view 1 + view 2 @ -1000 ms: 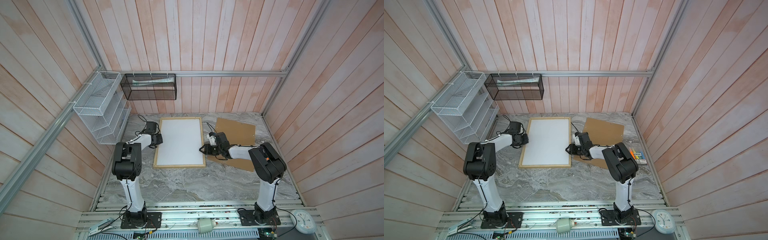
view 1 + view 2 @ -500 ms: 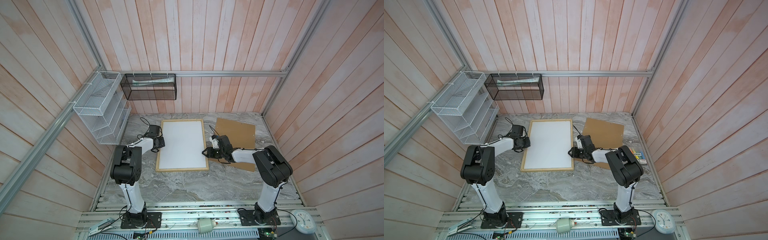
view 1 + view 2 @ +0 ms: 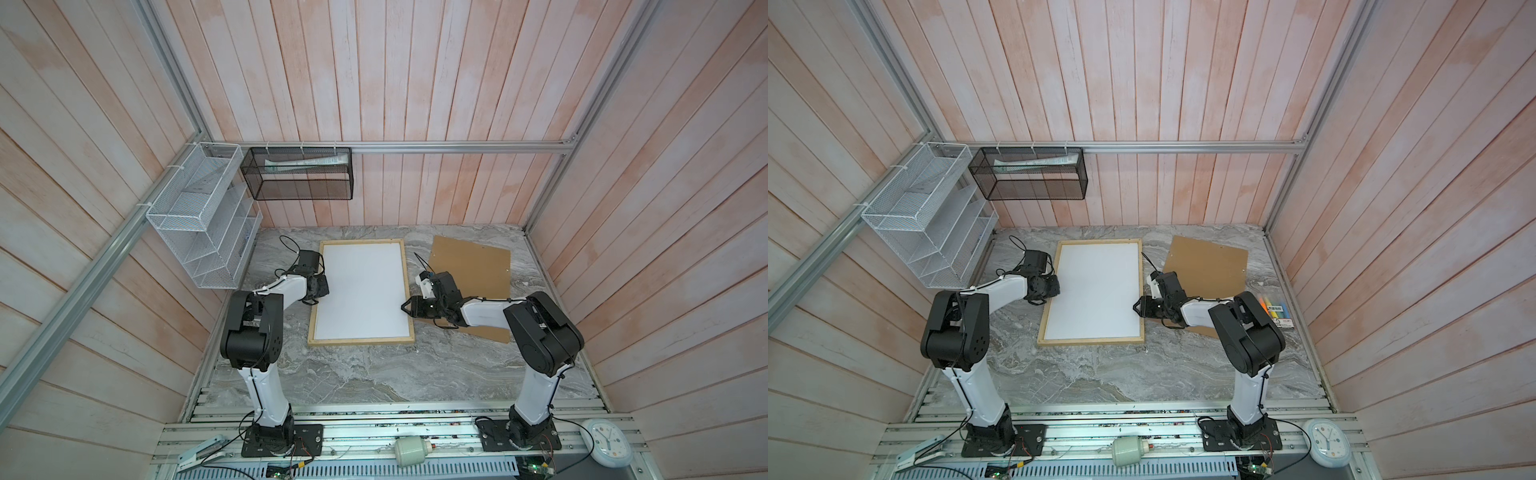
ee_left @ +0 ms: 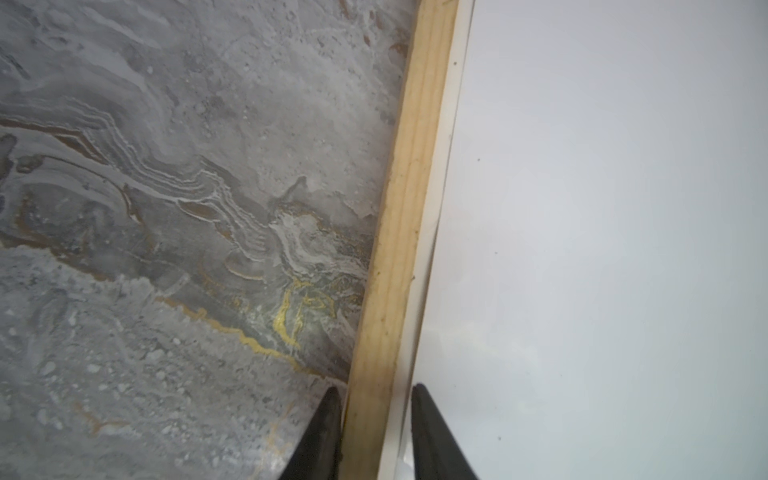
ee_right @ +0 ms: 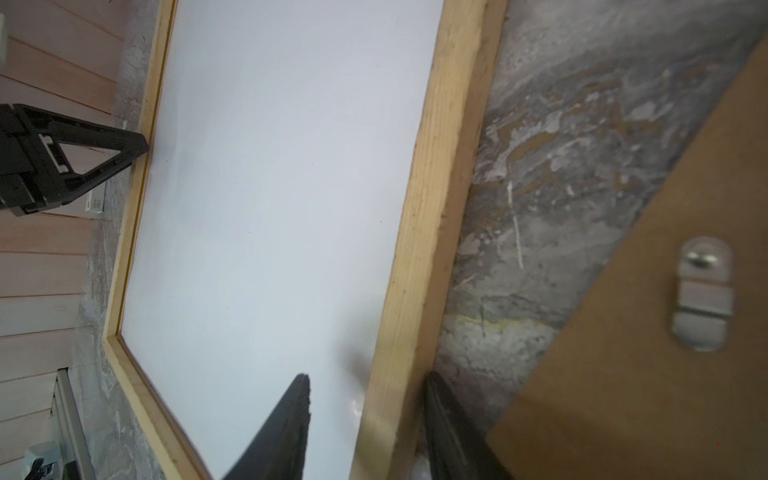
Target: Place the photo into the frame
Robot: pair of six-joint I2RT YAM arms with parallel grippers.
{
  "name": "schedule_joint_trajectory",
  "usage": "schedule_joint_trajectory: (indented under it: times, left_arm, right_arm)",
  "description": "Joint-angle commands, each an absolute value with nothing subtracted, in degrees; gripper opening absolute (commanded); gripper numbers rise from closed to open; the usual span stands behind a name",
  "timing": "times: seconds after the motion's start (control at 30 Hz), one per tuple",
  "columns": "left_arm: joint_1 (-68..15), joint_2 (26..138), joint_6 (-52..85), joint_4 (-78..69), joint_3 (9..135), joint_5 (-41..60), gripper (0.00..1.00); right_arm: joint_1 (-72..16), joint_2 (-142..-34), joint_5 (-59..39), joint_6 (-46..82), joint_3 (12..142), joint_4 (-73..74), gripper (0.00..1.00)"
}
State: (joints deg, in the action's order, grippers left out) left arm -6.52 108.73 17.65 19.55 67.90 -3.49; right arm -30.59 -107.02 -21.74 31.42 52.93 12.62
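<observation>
Frame [image 3: 360,341] lay flat on the table [image 3: 374,374]; I saw my left gripper [image 4: 375,387] and right gripper [image 5: 369,375] each straddling a side rail, jaws parted, not clamped.

frame [image 3: 360,341]: pale wood | sheet [image 3: 361,291]: plain white | table [image 3: 374,374]: grey marble, gold veins | board [image 3: 473,266]: brown

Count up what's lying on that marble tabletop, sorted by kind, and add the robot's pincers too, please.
Wooden frame: 1
White sheet lying inside it: 1
Brown board: 1
Pack of markers: 1
Pincers: 2, the left gripper and the right gripper, each astride a frame rail
Total: 6
</observation>
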Motion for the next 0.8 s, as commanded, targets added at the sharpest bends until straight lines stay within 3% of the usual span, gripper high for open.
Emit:
schedule_joint_trajectory:
  times: [0.0, 0.17, 0.77]
  left_arm:
    - [-8.13, 107.67, 18.15, 24.19, 68.81, -0.74, 0.35]
    - [-8.12, 107.07, 17.84, 25.13, 69.79, -2.1, 0.41]
    - [-8.13, 104.76, 18.63, 25.15, 71.55, -3.65, 0.45]
  right_arm:
    - [-32.45, -106.98, -25.2, 30.68, 54.76, 12.14, 0.46]
    - [-32.26, -106.23, -23.9, 30.08, 54.55, 11.42, 0.47]
    - [-25.32, -96.68, -21.1, 27.04, 49.06, 9.48, 0.6]
